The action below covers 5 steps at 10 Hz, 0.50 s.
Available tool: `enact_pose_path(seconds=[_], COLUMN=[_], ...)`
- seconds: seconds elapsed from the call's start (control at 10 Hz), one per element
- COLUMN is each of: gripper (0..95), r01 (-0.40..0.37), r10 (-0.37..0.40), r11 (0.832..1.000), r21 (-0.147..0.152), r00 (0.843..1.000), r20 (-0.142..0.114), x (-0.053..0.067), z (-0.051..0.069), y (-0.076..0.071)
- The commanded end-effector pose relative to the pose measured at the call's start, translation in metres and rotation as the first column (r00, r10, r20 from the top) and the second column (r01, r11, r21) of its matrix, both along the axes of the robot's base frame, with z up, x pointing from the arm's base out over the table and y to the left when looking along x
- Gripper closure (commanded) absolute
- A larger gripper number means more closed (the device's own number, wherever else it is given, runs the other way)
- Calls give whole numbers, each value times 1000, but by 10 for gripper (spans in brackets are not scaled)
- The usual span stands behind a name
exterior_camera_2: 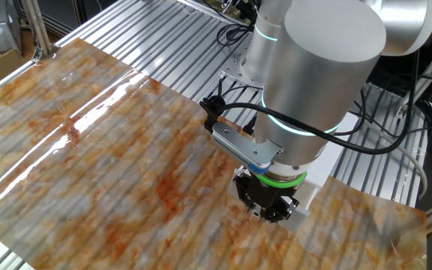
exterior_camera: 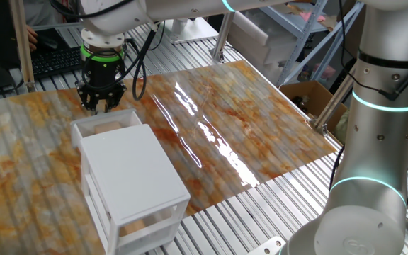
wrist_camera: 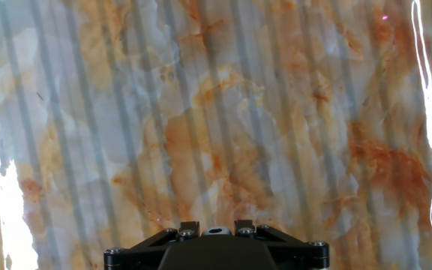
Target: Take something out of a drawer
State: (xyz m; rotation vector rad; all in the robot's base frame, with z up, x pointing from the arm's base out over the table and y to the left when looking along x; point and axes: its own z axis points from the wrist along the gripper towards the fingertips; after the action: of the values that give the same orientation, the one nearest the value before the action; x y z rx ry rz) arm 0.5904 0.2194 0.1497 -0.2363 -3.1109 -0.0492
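Observation:
The drawer, a shallow white tray, stands pulled out from the top of the white cabinet toward the far side. A tan wooden block lies inside it. My gripper hangs just over the drawer's far end with its black fingers partly open, and nothing shows between them. In the other fixed view the gripper points down at the table, and the arm hides the block and part of the drawer. The hand view holds only the gripper's black base and the marbled cover.
An orange and grey marbled cover lies over the slatted metal table. Behind the frosted front of the lower drawer sits a blurred tan lump. A cardboard box stands past the right edge, a keyboard at the far left.

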Motion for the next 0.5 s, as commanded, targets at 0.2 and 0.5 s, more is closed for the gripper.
enact_pose_path(seconds=[0.2, 0.5], gripper=[950, 950], r01=[13, 13], r10=[-13, -13], r11=[1000, 1000], r21=[1, -2], r00=[1000, 1000], r20=[-1, -1], x=[0, 1], z=[0, -2], y=[0, 1])
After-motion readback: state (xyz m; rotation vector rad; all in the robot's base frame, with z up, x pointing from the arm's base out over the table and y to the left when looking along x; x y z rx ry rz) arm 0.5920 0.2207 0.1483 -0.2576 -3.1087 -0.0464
